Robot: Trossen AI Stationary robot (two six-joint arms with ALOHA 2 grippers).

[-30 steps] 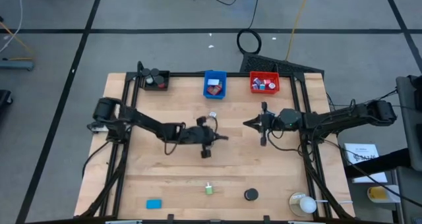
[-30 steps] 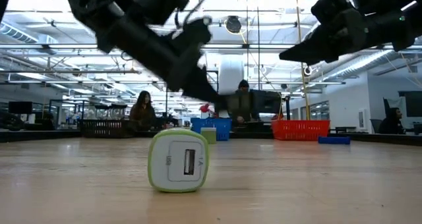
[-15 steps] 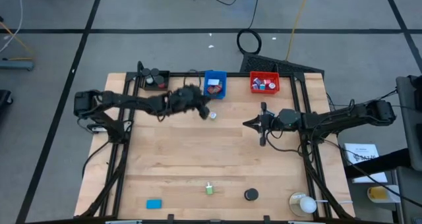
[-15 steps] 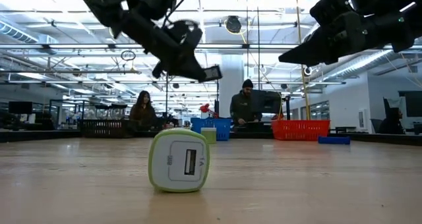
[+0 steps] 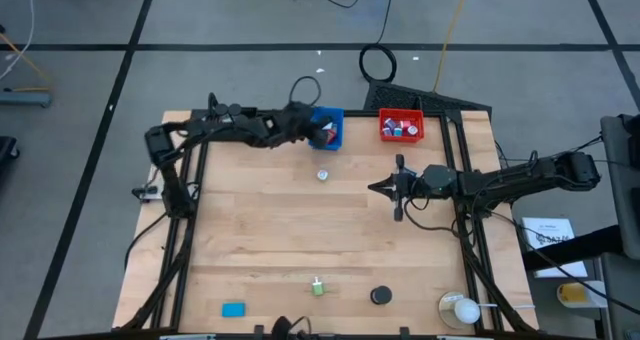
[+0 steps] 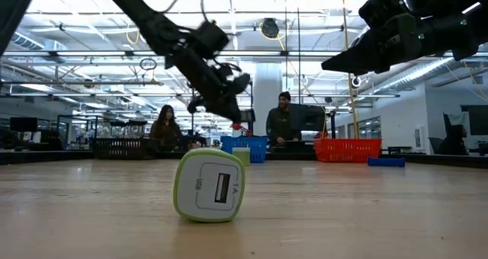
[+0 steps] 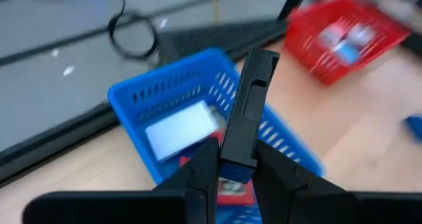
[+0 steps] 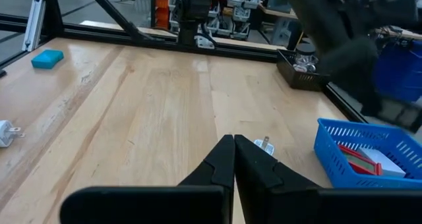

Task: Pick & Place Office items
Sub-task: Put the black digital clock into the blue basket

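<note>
left gripper [image 5: 322, 133] reaching over the blue bin [image 5: 326, 128] at the far edge of the table [image 5: 280, 240]; fingers [image 7: 198, 178] nearly together, pinching a flat black piece [image 7: 247, 109] that stands up between them, seen in the left wrist view just above the bin; inside the blue bin a white block [image 7: 181, 127] and something red [image 7: 231, 190] under it; red bin [image 5: 401, 126] just to the right, holding small red, white and blue pieces, too small to tell apart; black bin [image 5: 236, 120] at the far left corner, with a few dark and red bits in it.

right gripper [image 5: 375, 188] hanging above the middle-right of the table, fingers [image 8: 224, 159] pressed fully together, nothing between them.

other office items lying loose on the wood: a small white plug [image 5: 322, 175] in front of the blue bin, well apart from both grippers; a green-and-white usb charger [image 5: 317, 287] near the front edge, upright and close to the lens in the low view [image 6: 210, 187]; a black disc [image 5: 380, 296] beside it to the right; a flat blue piece [image 5: 233, 309] toward the front-left corner.
</note>
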